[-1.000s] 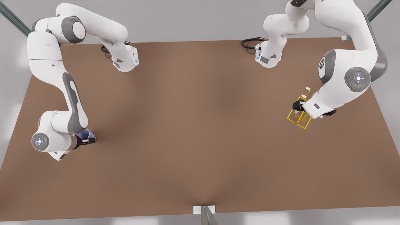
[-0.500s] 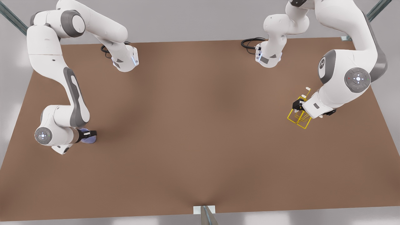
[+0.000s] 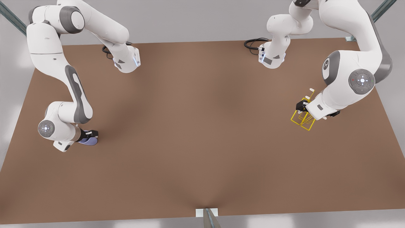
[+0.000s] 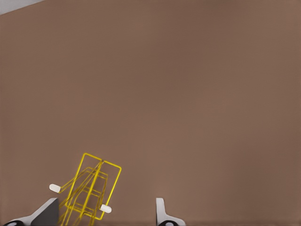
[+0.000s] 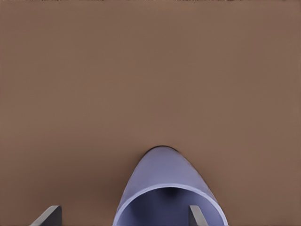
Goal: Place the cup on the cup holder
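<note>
The pale lavender-blue cup (image 3: 86, 141) sits on the brown table at the front view's left, under the tip of my right gripper (image 3: 91, 133). In the right wrist view the cup (image 5: 162, 181) turns its open mouth toward the camera. My right gripper (image 5: 123, 214) is open; one finger stands at the rim and the other well outside it. The yellow wire cup holder (image 3: 303, 118) stands at the front view's right. My left gripper (image 3: 302, 106) is right over it. In the left wrist view the cup holder (image 4: 90, 190) lies beside one finger of my open left gripper (image 4: 104, 214).
The brown table (image 3: 202, 133) stretches between the two arms. Both arm bases (image 3: 126, 61) stand along its far edge with black cables. A metal post (image 3: 210, 218) sits at the near edge's middle.
My right arm's wrist has swung toward the table's far side, and the gripper now sits over the cup. The left arm and the cup holder have stayed put.
</note>
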